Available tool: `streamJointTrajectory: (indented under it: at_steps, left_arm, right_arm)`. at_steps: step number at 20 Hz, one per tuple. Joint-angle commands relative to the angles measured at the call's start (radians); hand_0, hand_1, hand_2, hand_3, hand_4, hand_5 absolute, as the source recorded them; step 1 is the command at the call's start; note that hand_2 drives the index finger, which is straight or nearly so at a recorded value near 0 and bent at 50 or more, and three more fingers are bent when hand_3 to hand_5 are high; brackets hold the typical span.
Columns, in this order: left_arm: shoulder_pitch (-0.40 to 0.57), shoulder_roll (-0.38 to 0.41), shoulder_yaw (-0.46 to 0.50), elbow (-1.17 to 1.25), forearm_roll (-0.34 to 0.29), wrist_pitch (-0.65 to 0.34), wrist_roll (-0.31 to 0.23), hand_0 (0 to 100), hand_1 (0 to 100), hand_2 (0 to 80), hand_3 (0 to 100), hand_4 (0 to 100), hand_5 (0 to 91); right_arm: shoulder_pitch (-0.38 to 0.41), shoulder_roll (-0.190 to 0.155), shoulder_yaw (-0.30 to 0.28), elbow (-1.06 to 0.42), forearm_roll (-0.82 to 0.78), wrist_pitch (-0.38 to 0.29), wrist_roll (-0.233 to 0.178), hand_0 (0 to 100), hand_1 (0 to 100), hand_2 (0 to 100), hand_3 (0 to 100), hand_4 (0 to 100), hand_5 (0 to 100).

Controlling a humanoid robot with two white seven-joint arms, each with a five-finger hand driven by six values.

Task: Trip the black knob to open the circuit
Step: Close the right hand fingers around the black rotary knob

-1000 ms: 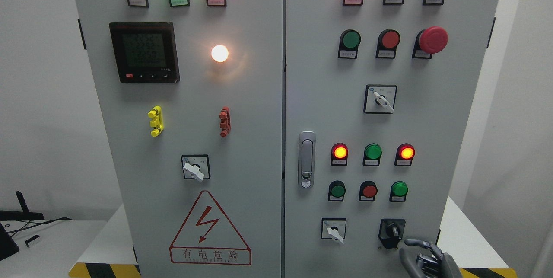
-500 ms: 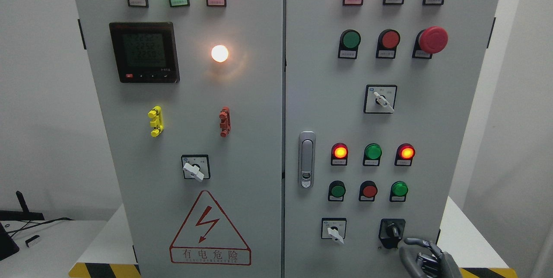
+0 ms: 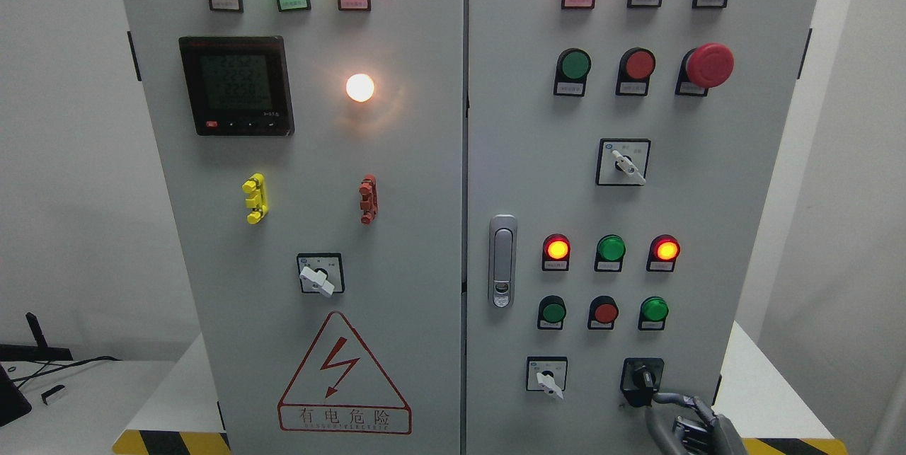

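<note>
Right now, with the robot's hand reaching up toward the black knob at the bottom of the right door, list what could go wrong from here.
1. The right hand has only a fingertip near the black knob, so it may slip off rather than turn it.
2. The white selector switch sits close to the left on the same row; a sideways drift could nudge it.
3. The hand covers the knob's lower right, so its position may be hard to check.

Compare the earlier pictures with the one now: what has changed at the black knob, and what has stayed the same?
The right robot hand has moved up and left: its extended finger now reaches the black knob, where before it stopped short, below and to the right. The knob handle looks the same as earlier, still nearly upright. No full grasp shows. The white selector switch beside it and the indicator lights are unchanged.
</note>
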Motion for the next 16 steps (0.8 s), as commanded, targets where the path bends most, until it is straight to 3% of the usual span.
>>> streamJointTrajectory:
  at_steps: [1, 16]
  left_arm:
    - [0.0, 0.0, 0.0, 0.0, -0.031, 0.0, 0.0, 12, 39, 0.0, 0, 0, 0.0]
    - [0.0, 0.0, 0.0, 0.0, -0.031, 0.0, 0.0, 12, 39, 0.0, 0, 0, 0.0]
  right_arm:
    - [-0.003, 0.0, 0.032, -0.01, 0.002, -0.001, -0.001, 37, 65, 38, 100, 100, 94]
    - [0.003, 0.006, 0.031, -0.039, 0.016, 0.001, -0.001, 37, 65, 38, 100, 100, 94]
